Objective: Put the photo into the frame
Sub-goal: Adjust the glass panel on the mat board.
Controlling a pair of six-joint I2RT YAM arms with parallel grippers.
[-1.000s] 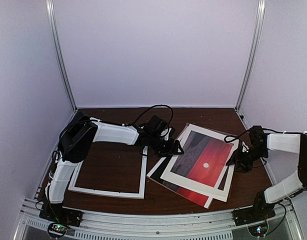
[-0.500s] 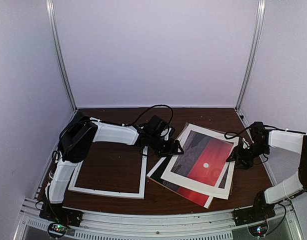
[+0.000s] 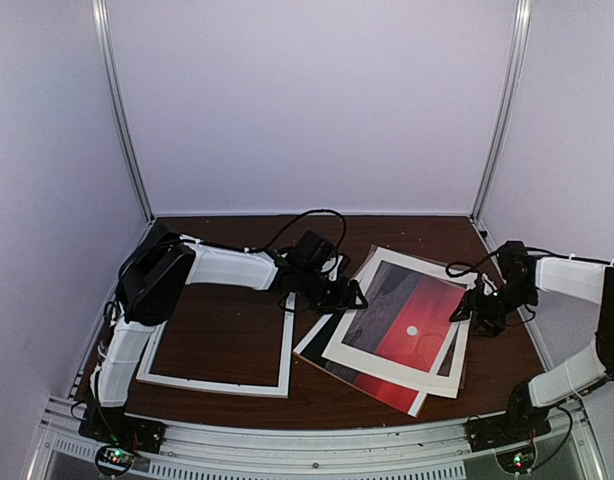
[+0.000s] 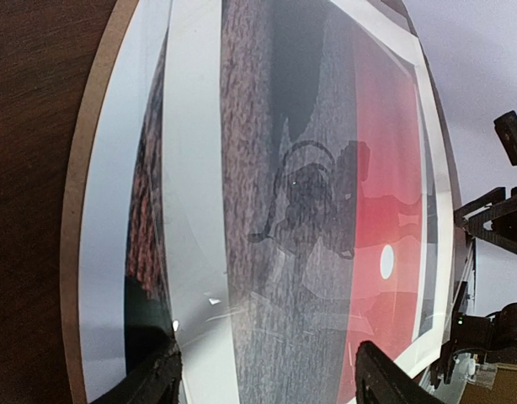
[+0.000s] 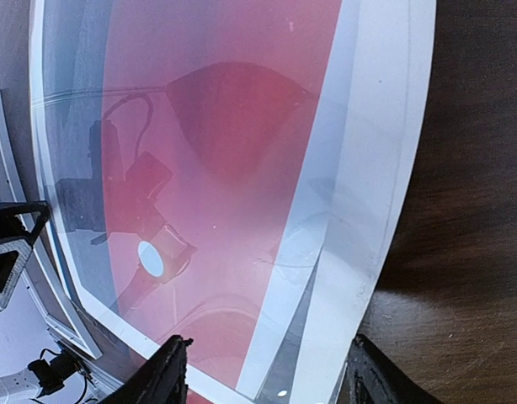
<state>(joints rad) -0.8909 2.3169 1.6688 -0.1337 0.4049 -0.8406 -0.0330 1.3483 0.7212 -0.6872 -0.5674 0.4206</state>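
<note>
frame: flat on the desk, near left, just beside the pile. photo: to its right, face up under a white mat, red sky and sun showing through the window. left hand: over the pile's left edge, fingers apart, holding nothing. right hand: at the pile's right edge, fingers likewise parted, holding nothing.

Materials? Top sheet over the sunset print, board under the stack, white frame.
Top sheet: clear glossy plastic or glass, going by its mirror-like reflections. Board: matte brown, raw tan edge, likely fibreboard. Frame: thin white rails, painted wood or plastic; unclear.
</note>
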